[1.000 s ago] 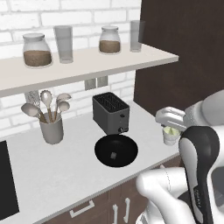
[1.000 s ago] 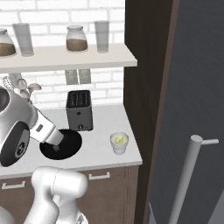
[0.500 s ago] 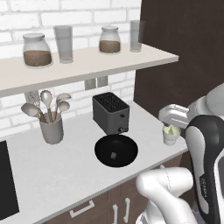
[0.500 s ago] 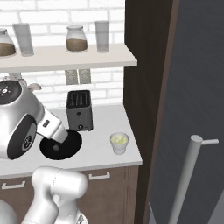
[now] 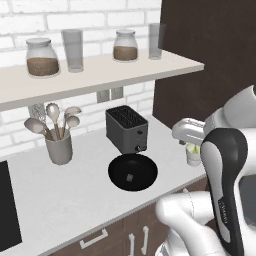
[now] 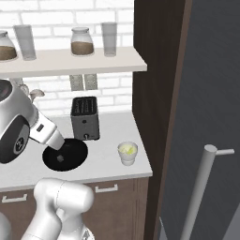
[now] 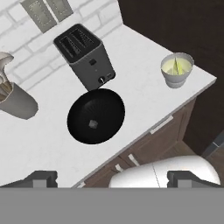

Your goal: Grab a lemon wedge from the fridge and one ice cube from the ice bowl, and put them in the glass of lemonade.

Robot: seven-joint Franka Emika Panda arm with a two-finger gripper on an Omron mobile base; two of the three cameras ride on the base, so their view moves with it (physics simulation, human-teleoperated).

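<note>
Swinging higher and leftward over the past second, the gripper, fingers spread and empty, overlooks the glossy black ice bowl; cube-grab pending.

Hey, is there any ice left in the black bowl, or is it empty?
Not empty. One small pale ice cube lies near the middle of the ice bowl; the left base view shows it there too.
</note>
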